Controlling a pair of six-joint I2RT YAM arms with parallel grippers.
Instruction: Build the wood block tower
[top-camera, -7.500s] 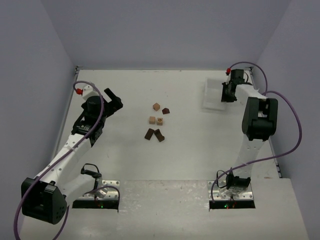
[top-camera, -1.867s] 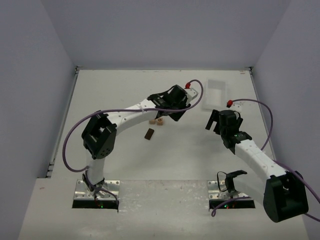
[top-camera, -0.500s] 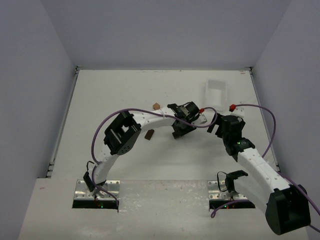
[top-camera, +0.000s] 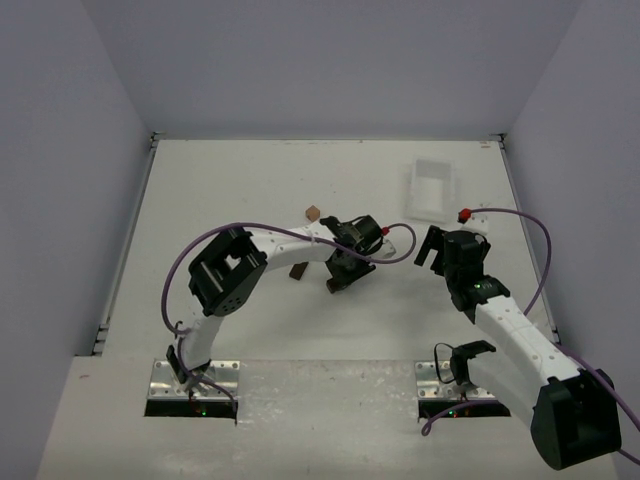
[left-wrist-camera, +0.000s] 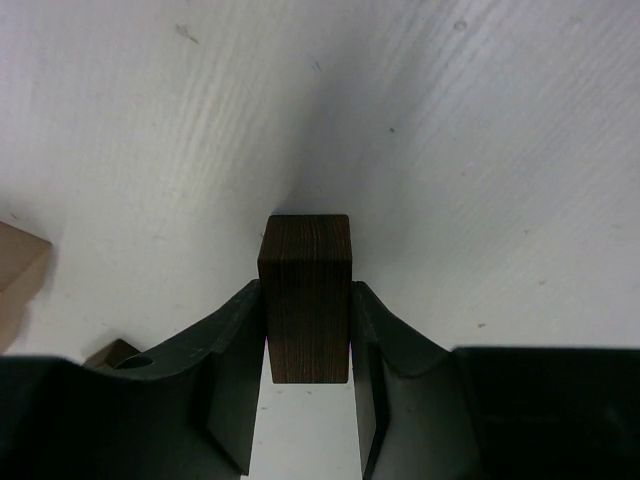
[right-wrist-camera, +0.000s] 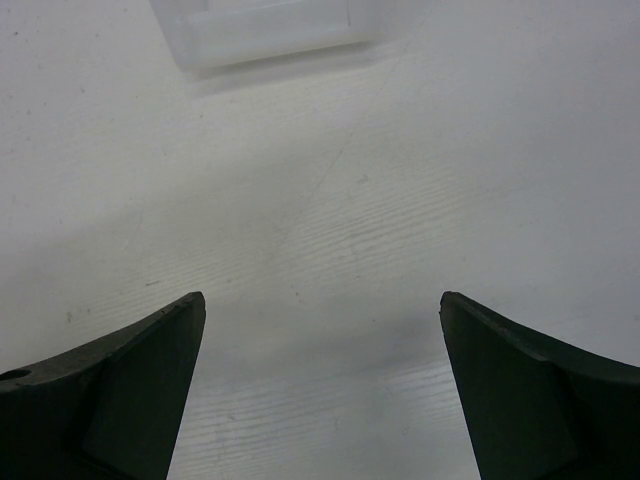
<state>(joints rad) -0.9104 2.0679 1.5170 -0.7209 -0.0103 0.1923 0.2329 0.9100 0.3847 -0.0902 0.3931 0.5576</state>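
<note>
My left gripper (top-camera: 338, 278) is shut on a dark brown wood block (left-wrist-camera: 305, 300), gripped on both sides, with its far end sticking out past the fingertips over the white table. In the left wrist view a light tan block (left-wrist-camera: 18, 272) lies at the left edge and a small brown block (left-wrist-camera: 112, 352) shows beside the left finger. In the top view a tan block (top-camera: 313, 212) lies behind the left gripper and a dark block (top-camera: 297, 271) lies just left of it. My right gripper (right-wrist-camera: 321, 300) is open and empty over bare table, right of centre (top-camera: 432, 248).
A white plastic tray (top-camera: 432, 190) sits at the back right, just beyond the right gripper; its edge shows at the top of the right wrist view (right-wrist-camera: 270, 30). Grey walls enclose the table on three sides. Purple cables loop from both arms.
</note>
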